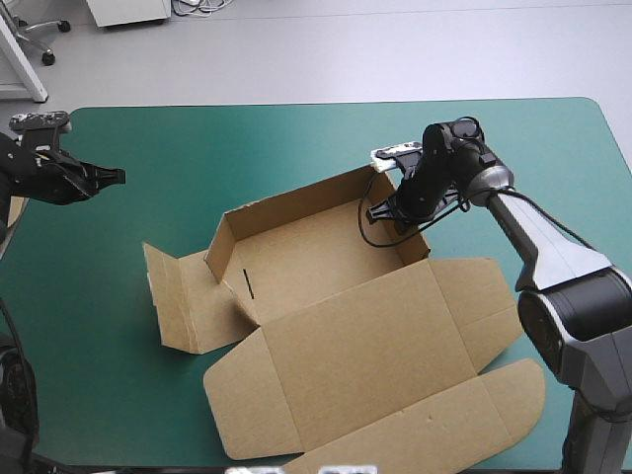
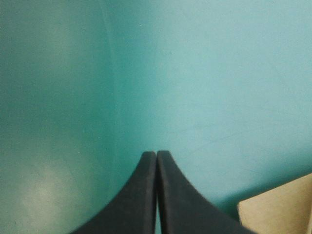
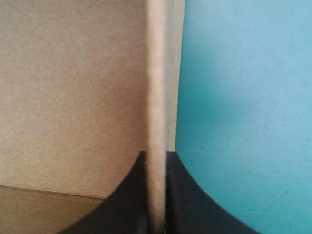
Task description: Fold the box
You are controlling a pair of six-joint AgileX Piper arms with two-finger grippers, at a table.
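Note:
The brown box [image 1: 326,296] lies mid-table as an open tray with raised walls at its far part, its lid [image 1: 395,385] flat toward the near edge and a side flap [image 1: 183,296] spread to the left. My right gripper [image 1: 395,212] is at the tray's right wall, shut on that wall; in the right wrist view the wall's edge [image 3: 157,97] runs up between the black fingers [image 3: 183,195], with the tray's inside on one side and teal-green cover on the other. My left gripper [image 1: 111,176] hovers shut over bare cover at the far left, apart from the box, a brown corner [image 2: 278,209] beside it.
The teal-green cover [image 1: 296,148] lies bare beyond the box toward the far edge and at the left. A thin edge of more brown board [image 1: 12,212] shows at the table's left edge. The right arm [image 1: 553,257] reaches in over the table's right side.

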